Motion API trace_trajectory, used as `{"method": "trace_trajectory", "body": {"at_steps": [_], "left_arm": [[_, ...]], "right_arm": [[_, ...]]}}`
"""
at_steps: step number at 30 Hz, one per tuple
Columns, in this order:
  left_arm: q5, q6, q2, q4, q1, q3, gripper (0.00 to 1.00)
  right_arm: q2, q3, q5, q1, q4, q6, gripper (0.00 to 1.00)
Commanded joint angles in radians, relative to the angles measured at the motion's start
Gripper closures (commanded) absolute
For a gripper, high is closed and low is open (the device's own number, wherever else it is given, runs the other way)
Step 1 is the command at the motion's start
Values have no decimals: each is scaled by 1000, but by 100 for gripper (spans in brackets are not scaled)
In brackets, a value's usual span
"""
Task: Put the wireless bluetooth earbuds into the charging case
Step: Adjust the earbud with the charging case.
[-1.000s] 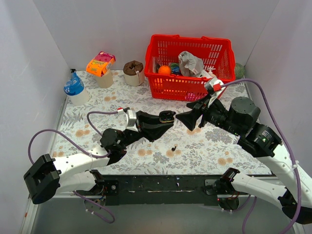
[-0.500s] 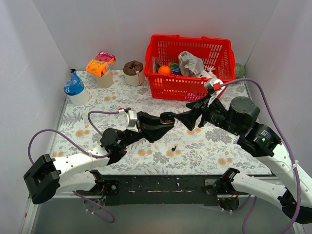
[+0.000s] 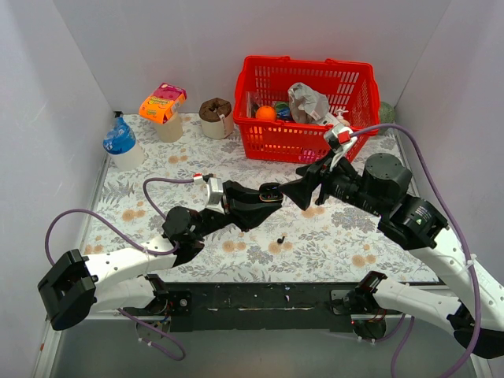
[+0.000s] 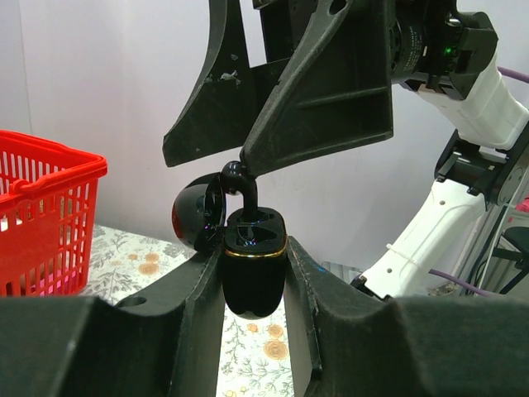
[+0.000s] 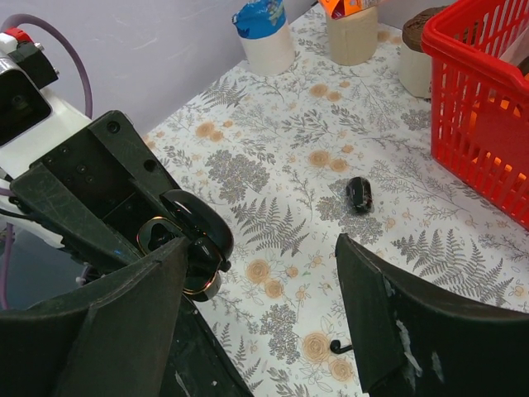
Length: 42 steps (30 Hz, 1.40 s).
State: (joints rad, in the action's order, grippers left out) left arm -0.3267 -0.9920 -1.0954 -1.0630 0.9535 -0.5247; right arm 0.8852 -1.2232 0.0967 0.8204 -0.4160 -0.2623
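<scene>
My left gripper (image 3: 268,193) is shut on the black charging case (image 4: 254,269) and holds it upright above the table, lid (image 4: 198,217) open to the back. One black earbud (image 4: 238,178) stands stem-down in the case's mouth, sticking up from it. My right gripper (image 3: 298,193) is open, its jaws wide apart in the right wrist view (image 5: 261,240). One of its fingertips (image 4: 256,157) touches the top of that earbud. A second earbud (image 3: 281,239) lies on the flowered table below the grippers, also in the right wrist view (image 5: 340,346).
A small black pebble-shaped object (image 5: 359,195) lies on the table farther back. A red basket (image 3: 256,138) with several items stands at the back right. Three cups (image 3: 118,146) (image 3: 163,106) (image 3: 215,116) stand at the back left.
My right gripper has barely moved, its tip still at the case's mouth. The left gripper and case have barely moved.
</scene>
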Motion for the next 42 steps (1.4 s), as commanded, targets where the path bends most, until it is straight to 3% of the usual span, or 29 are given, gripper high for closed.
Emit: {"method": "trace_trajectory", "body": {"at_steps": [1,9,23,42], "left_arm": [[-5,1,38,-15,5,-24,100],[6,7,48,-26,5,-14,100],[9,4,68,-25,5,2,100],[35,16,35,-41,5,-15,100]], "right_arm": [[-22,-36,-23,5,40,-11,18],[-38,-39,-64,5,29,-28,14],[-34,-25,-132,5,20,-43,21],[-15,-47,26,5,-9,-58,24]]}}
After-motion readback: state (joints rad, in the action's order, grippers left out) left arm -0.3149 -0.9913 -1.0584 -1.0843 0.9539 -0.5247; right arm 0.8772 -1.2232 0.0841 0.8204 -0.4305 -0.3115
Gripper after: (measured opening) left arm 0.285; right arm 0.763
